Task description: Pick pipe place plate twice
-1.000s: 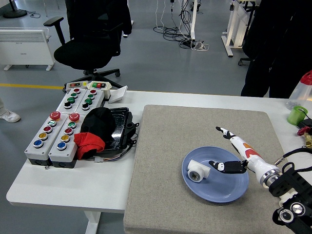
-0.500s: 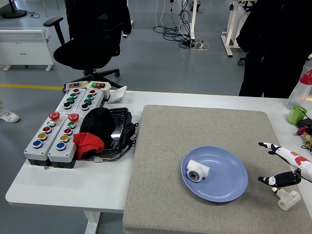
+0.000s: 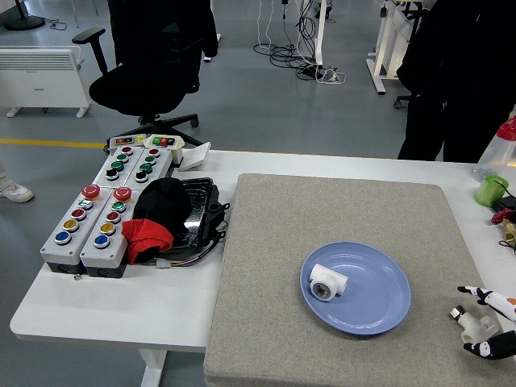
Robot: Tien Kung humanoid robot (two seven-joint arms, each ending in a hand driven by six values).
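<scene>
A short white plastic pipe fitting [image 3: 328, 282], stubby with a round open mouth facing the near edge, lies on its side inside the round blue plate [image 3: 379, 310], on the plate's left half. The plate rests on a large grey felt mat [image 3: 322, 218] that covers the right part of the white table [image 3: 105, 306].

A second white plastic pipe fitting [image 3: 476, 324], an elbow-like piece with a darker round end turned up and left, sits on the mat near the picture's right edge, well clear of the plate. The robot's right hand [image 3: 489, 322], white with black fingertips and red marks, reaches in from the lower right corner; one finger lies just above the fitting and another just below it, so the fingers are parted widely around it. Whether they press on it cannot be told.

On the table's left side stand grey button boxes [image 3: 89, 222] with red, green, yellow and blue buttons, beside a black tray [image 3: 201, 211] holding black and red cloth [image 3: 153, 222]. A green cup [image 3: 491, 190] stands at the far right.
</scene>
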